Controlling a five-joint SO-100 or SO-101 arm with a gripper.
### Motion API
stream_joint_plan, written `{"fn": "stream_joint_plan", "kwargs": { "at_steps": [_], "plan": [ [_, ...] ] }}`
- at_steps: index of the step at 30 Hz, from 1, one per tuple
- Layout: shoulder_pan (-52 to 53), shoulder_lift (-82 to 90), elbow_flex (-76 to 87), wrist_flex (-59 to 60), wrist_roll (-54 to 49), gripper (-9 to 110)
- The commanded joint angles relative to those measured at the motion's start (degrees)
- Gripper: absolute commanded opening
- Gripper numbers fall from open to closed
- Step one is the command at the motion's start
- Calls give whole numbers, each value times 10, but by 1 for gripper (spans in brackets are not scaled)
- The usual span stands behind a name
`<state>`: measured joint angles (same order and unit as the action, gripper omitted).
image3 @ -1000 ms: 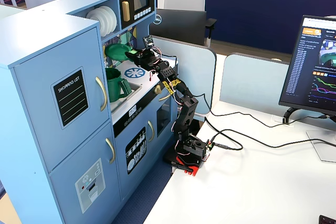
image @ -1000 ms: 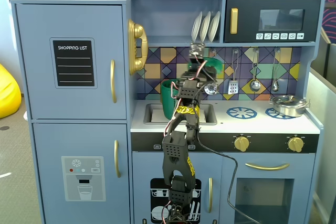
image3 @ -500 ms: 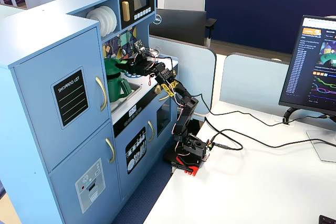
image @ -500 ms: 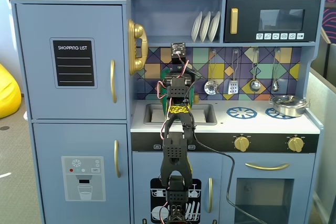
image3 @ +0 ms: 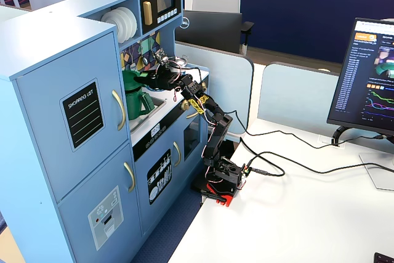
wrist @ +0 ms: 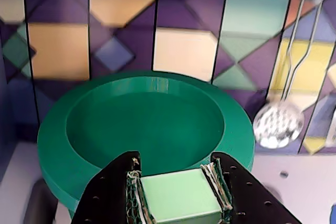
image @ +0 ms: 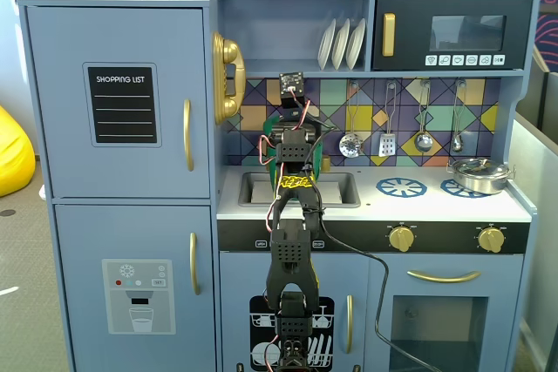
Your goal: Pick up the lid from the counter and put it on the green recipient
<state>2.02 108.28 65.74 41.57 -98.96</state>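
In the wrist view my gripper (wrist: 176,165) is shut on the pale green strap handle (wrist: 178,195) of the lid (wrist: 147,124), a round green disc with a raised rim. A darker green body shows under the lid's lower left edge. In a fixed view the green recipient (image3: 139,100) stands at the back left of the counter by the sink, and my gripper (image3: 151,78) is at its top, with the lid (image3: 131,78) level with the rim. I cannot tell whether the lid rests on the rim. In the front fixed view the arm (image: 295,154) hides the pot except a green sliver (image: 325,163).
A shiny steel pot (image: 478,173) sits on the right stove ring. The sink (image: 336,187) lies under the arm. Utensils (image: 388,141) hang on the backsplash, and a skimmer (wrist: 277,124) hangs just right of the lid. A shelf with plates (image: 342,43) is overhead.
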Motion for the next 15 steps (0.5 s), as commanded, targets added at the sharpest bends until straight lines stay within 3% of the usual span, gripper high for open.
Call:
{"fn": "stream_joint_plan", "kwargs": {
  "at_steps": [1,15],
  "plan": [
    [12,6,1,-18,1,0],
    [25,4,44,-18,-10,0]
  ]
}}
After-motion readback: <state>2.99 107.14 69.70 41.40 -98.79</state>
